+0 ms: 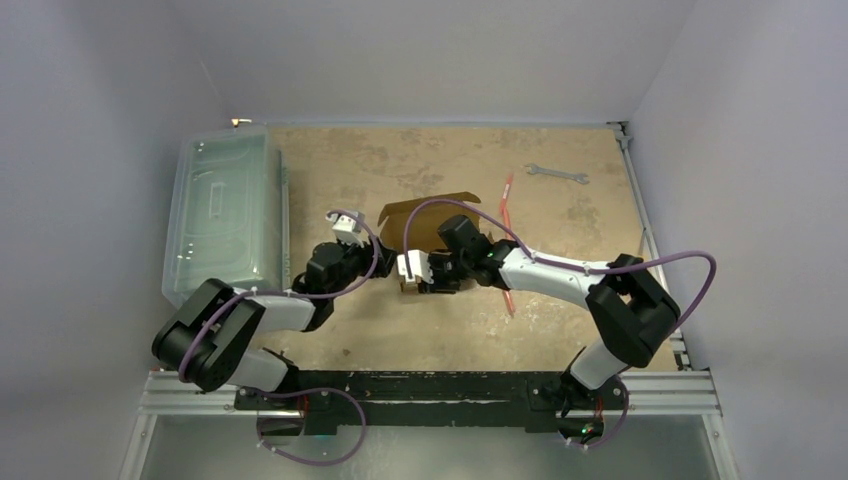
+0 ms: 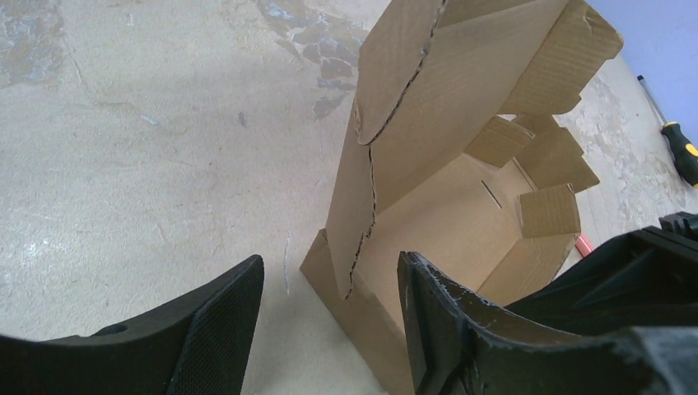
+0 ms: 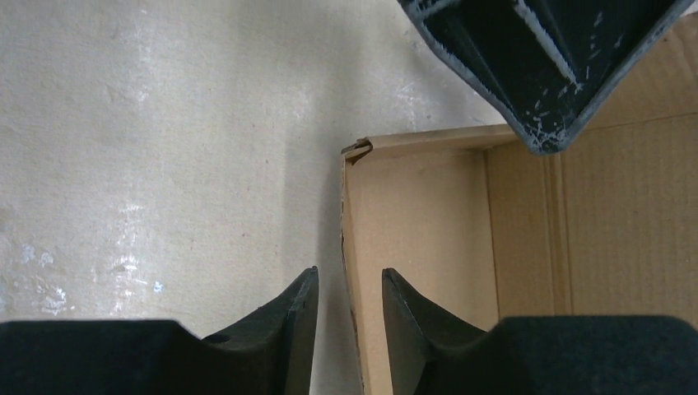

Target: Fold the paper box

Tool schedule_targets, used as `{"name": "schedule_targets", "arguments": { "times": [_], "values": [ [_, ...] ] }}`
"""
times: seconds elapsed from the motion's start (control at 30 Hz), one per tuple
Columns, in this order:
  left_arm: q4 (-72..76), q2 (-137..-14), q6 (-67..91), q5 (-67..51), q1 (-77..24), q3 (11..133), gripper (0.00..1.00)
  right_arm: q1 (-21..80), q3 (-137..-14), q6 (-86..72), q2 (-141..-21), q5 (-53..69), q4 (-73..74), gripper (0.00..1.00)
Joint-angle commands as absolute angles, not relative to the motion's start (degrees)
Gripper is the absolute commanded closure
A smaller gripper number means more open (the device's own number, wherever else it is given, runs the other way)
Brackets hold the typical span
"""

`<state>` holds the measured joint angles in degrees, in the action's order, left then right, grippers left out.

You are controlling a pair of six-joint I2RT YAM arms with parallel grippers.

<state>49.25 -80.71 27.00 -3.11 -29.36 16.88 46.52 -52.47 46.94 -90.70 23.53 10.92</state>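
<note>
Your cardboard box (image 1: 432, 215) sits near the middle of the table (image 1: 330, 180), half formed. Its tray has side walls standing, and the lid panel rises tilted over it with small tabs along its far edge. Your left claw (image 2: 329, 263) is released, its two fingers spread wide on either side of the box's near corner. One finger (image 2: 218, 329) is outside over bare table and the other (image 2: 436, 321) is over the inside of the tray, and neither clearly presses on the cardboard. Your right claw (image 3: 350, 280) is also released, though its gap is narrower. The top edge of a side wall runs up between its fingers with a sliver of space on each side, so it grasps nothing. In the right wrist view a dark wedge pokes in from the top over a corner of the tray. It is probably a finger of your left claw, but the view is too tight to be sure. From above, your left claw is at the box's left side and your right claw at its near side, one arm reaching in from each side. A clear plastic bin (image 1: 222, 205) lies along the table's left edge, well apart from the box. A wrench (image 1: 557, 174) lies near the far right corner, and a screwdriver (image 2: 680, 150) with a yellow-and-black handle lies beyond the box.
</note>
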Motion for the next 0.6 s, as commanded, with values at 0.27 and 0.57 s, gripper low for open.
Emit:
{"name": "schedule_targets", "arguments": {
  "times": [0.27,0.57],
  "values": [
    [52.96,-85.46,29.19,-1.04,-29.01,21.35,0.39,47.9,-55.18,43.68,-92.03,22.85,7.0,0.76],
    [59.32,-91.36,33.89,-5.1,-27.86,22.86,0.45,47.94,-55.28,43.59,-92.59,22.76,7.11,0.84]
  ]
}}
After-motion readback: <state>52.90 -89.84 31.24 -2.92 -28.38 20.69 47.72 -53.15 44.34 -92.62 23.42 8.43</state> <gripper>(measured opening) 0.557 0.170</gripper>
